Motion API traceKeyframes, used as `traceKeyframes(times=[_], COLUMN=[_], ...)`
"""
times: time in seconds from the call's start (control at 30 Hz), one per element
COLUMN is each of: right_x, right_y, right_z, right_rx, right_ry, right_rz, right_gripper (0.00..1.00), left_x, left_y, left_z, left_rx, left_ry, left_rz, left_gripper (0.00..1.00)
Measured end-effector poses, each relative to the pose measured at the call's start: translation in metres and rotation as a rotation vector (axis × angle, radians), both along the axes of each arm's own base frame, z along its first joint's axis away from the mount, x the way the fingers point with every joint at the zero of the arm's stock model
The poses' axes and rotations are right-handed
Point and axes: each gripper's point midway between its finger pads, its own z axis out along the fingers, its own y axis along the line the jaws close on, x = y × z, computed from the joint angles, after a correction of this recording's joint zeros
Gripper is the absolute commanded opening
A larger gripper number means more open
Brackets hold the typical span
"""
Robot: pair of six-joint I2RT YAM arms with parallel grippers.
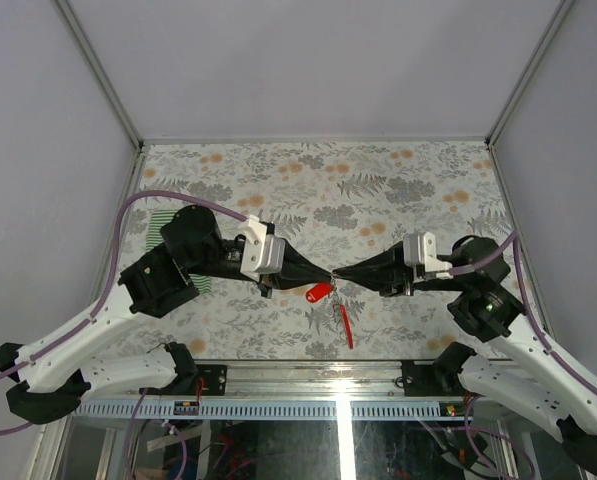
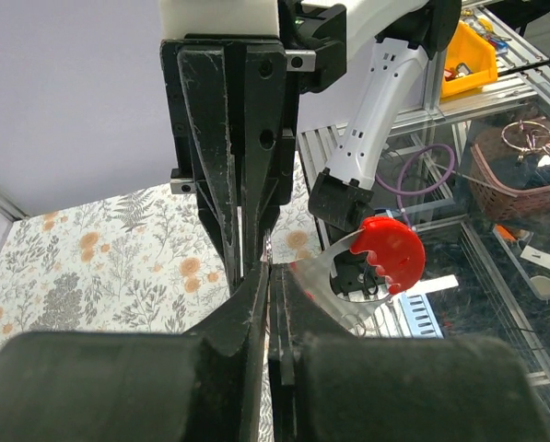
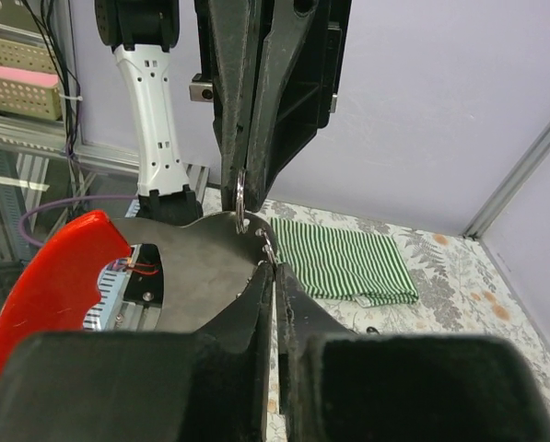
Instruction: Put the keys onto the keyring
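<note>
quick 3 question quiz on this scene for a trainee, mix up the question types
1. True or false: the left gripper and the right gripper both stand wide open.
2. On which side of the table does the striped cloth lie? A) the robot's right B) the robot's left C) dead centre
3. Fill in: the plastic tag hanging below the meeting fingertips is ____.

Key
1. False: both are shut, tip to tip, the left on the keyring.
2. B
3. red
</note>
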Motion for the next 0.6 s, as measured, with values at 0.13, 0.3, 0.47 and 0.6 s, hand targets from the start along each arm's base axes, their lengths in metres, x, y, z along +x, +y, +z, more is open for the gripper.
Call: traceKeyframes(times=[0.13, 0.3, 0.47, 0.6], right_x=[0.001, 0.005, 0.011, 0.018], right_y=[-0.004, -0.010, -0.016, -0.020], right_z=[0.000, 0.003, 0.009, 0.013], right_rx=[-0.001, 0.006, 0.018, 0.025], right_ry=[-0.028, -0.080, -0.153, -0.231], right_rz=[-0.024, -0.080, -0.141, -0.191], right_gripper=[0.00, 0.00, 0.00, 0.00], left_x=[0.000, 0.001, 0.002, 0.002], left_y=[0.000, -0.001, -0.003, -0.004], left_z=[0.001, 0.002, 0.003, 0.003], left_rx=[-0.003, -0.014, -0.026, -0.034], left_ry=[-0.002, -0.009, -0.016, -0.007], left_rz=[0.000, 0.000, 0.002, 0.002], left_gripper=[0.00, 0.00, 0.13, 0.20])
